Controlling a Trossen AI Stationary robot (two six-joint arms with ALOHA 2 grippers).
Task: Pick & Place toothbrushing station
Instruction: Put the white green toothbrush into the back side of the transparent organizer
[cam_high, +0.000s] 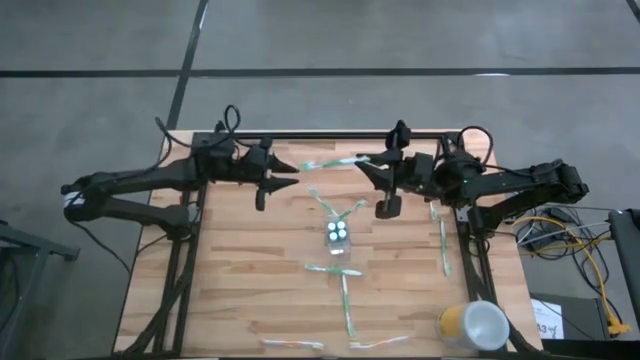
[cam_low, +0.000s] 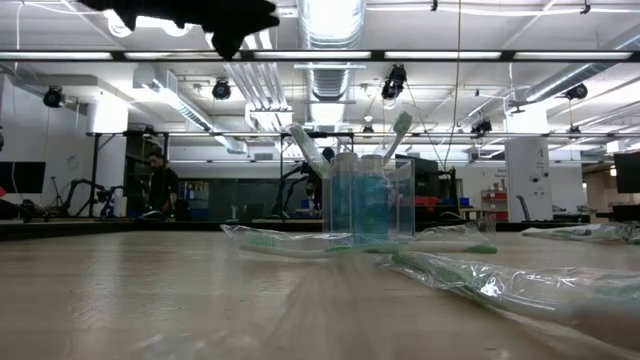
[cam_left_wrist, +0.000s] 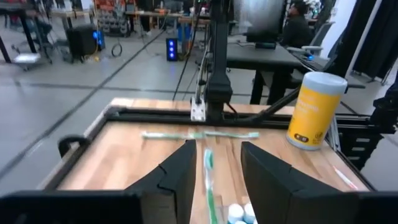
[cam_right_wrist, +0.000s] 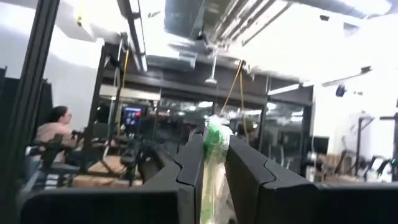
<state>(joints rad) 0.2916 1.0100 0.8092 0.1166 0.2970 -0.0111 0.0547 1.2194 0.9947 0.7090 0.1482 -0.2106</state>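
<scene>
Right hand (cam_right_wrist: 214, 171) pinches a wrapped toothbrush (cam_right_wrist: 216, 146) between nearly closed fingers.

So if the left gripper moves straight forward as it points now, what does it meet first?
Probably the right arm or the wrapped toothbrush it holds out. Whether it passes below them is unclear.

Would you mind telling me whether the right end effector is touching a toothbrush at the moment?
Touching. The right wrist view shows the right end effector closed on a wrapped toothbrush, whose green head sticks out between the two fingers.
</scene>
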